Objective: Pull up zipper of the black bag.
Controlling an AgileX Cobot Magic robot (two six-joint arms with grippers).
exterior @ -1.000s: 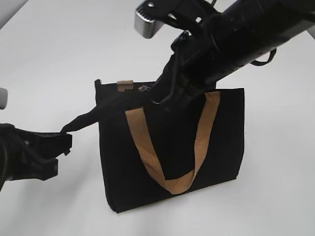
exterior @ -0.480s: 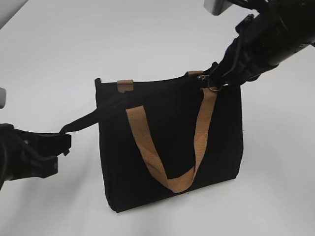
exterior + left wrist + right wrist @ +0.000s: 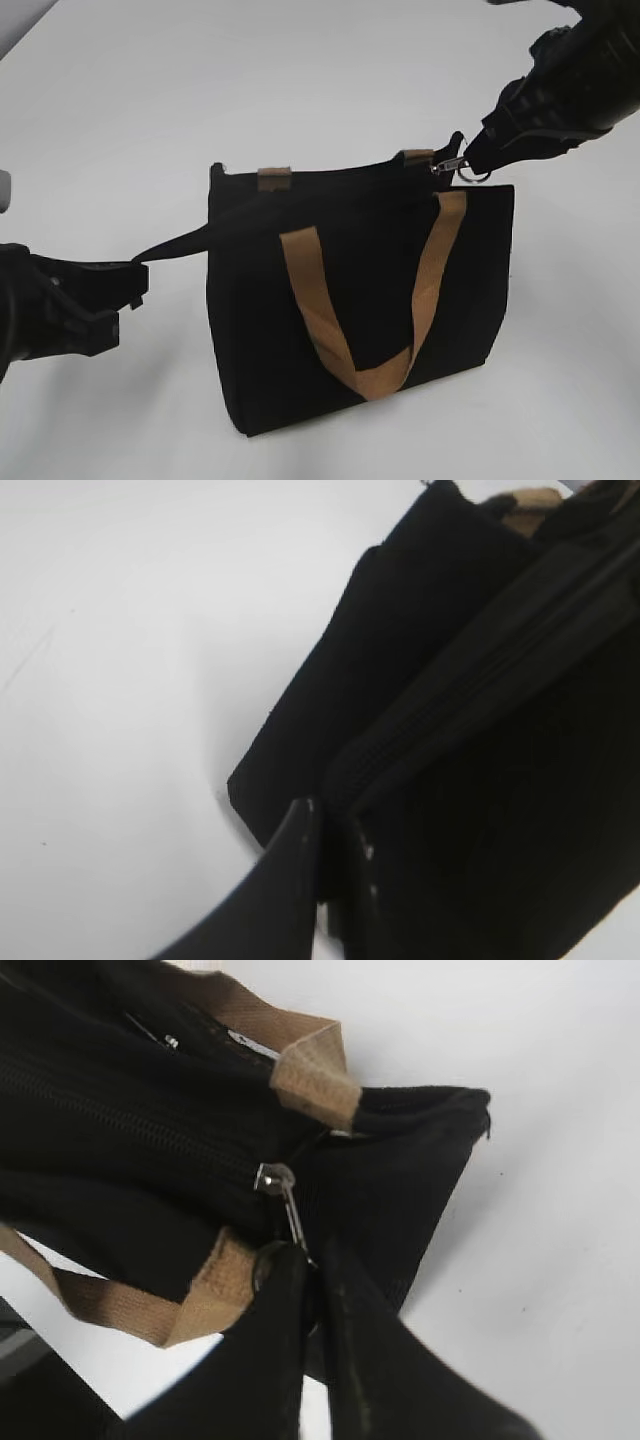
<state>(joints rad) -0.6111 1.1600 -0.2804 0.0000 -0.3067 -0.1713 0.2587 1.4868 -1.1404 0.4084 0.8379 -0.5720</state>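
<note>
The black bag (image 3: 360, 300) stands upright on the white table, with tan handles (image 3: 420, 290). My right gripper (image 3: 478, 155) is shut on the silver zipper pull (image 3: 450, 163) at the bag's right top corner. In the right wrist view the pull (image 3: 285, 1200) runs from the slider into my shut jaws (image 3: 315, 1270), and the zipper track (image 3: 120, 1120) lies closed behind it. My left gripper (image 3: 135, 283) is shut on a black strap (image 3: 175, 245) at the bag's left end and holds it taut. In the left wrist view the jaws (image 3: 335, 825) pinch black fabric of the bag (image 3: 450, 680).
The white table (image 3: 150, 100) surrounds the bag. A tan strap tab (image 3: 273, 178) sits on the bag's far top edge. My right arm (image 3: 580, 80) comes in from the upper right.
My right gripper has moved right along the bag's top with the zipper pull, from the left part to the right corner. The bag has shifted slightly right. The left gripper holds still.
</note>
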